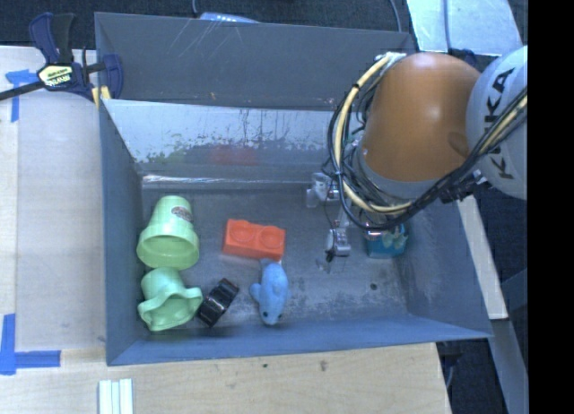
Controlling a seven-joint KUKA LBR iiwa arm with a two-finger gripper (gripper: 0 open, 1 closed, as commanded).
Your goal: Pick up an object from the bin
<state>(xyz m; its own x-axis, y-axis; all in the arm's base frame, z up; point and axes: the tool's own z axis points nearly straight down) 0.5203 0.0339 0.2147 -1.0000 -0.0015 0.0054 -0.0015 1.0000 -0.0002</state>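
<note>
The pincer point(336, 242) hangs low in the right half of the bin point(121, 161), over bare floor. I cannot tell whether it is wide or narrow, and nothing shows in its grip. The things nearest it lie on either side. An orange brick point(254, 238) lies flat to its left. A small blue-green block point(387, 242) sits just to its right, partly hidden under the arm point(421, 116).

The main risk, as I judge it, is a straight descent from here, which would close on nothing because the pincer stands between the two things and over neither. Going for the blue-green block is awkward: it is half covered, so its outline and grip faces are hard to read, and a blind closing could nudge it away. The brick is low and flat, so a shallow descent may slip over its top, and an off-centre grip could twist it loose as it lifts.

A blue toy point(270, 291) lies just in front of the brick, and a sideways sweep could knock it. The green cup point(169, 233), a second green cup point(168, 300) and a black piece point(218, 300) lie well apart at the left, and they seem safe.
</note>
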